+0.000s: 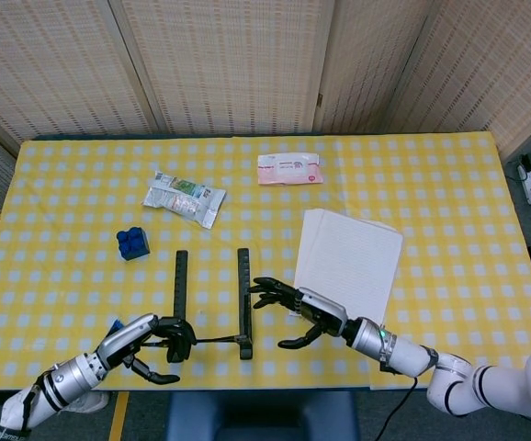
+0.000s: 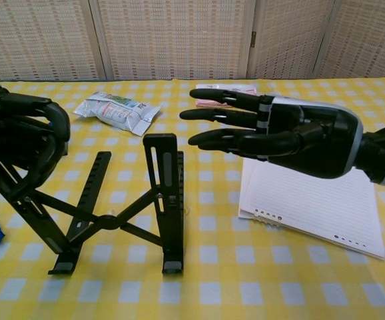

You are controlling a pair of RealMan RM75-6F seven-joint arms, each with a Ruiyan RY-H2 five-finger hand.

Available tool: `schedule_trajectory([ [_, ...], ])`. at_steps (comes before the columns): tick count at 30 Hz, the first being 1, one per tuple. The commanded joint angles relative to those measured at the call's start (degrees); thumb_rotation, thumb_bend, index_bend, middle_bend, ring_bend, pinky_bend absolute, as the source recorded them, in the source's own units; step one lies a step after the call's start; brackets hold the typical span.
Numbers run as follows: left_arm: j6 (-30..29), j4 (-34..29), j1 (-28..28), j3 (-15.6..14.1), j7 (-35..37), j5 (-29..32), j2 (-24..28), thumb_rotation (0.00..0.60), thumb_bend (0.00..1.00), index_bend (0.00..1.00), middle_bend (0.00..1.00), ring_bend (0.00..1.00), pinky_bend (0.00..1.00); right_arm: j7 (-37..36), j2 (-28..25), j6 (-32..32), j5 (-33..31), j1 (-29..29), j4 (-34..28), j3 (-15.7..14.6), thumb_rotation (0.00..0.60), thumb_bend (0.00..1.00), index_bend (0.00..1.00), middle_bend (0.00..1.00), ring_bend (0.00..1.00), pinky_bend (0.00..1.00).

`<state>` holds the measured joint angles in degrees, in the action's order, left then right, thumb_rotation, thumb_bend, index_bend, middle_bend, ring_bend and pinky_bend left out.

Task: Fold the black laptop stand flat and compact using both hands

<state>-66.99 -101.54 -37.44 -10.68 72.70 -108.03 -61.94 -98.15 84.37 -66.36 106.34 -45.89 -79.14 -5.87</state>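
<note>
Left robot hand (image 2: 16,143) grips the left rail of the black laptop stand (image 2: 116,207). Right robot hand (image 2: 292,137) hovers just beside the right rail, fingers spread, holding nothing.

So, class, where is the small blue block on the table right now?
In the head view the blue block sits on the table's left side, just below the silver packet and up-left of the black laptop stand.

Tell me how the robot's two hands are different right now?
The left hand curls around the stand's left leg and holds it; the right hand holds nothing, its fingers stretched out flat. The left hand sits at the table's near edge by the stand's left side; the right hand hovers beside the stand's right leg, above the paper, without clearly touching. Both are black.
</note>
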Motion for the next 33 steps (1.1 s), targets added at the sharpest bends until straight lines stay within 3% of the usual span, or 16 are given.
schedule_trajectory([
  [1, 0.08, -0.25, -0.28, -0.27, -0.48, 0.26, -0.12, 0.600, 0.21, 0.43, 0.57, 0.54, 0.63, -4.26, 3.53, -0.94, 1.17, -2.27, 4.06, -1.05, 0.600, 0.25, 0.00, 0.12, 0.19, 0.02],
  [13, 0.58, -0.35, -1.31, -1.00, -0.99, 2.18, -0.51, 0.600, 0.21, 0.43, 0.57, 0.54, 0.63, -12.35, 9.82, -2.04, 0.90, -6.76, 11.56, -2.25, 0.600, 0.25, 0.00, 0.12, 0.21, 0.03],
  [33, 0.64, -0.81, -1.75, -1.06, -2.01, 4.52, -0.34, 0.600, 0.21, 0.43, 0.57, 0.54, 0.63, -18.09, 11.44, -0.80, 0.29, -9.32, 13.15, -8.19, 0.600, 0.25, 0.00, 0.13, 0.21, 0.05],
])
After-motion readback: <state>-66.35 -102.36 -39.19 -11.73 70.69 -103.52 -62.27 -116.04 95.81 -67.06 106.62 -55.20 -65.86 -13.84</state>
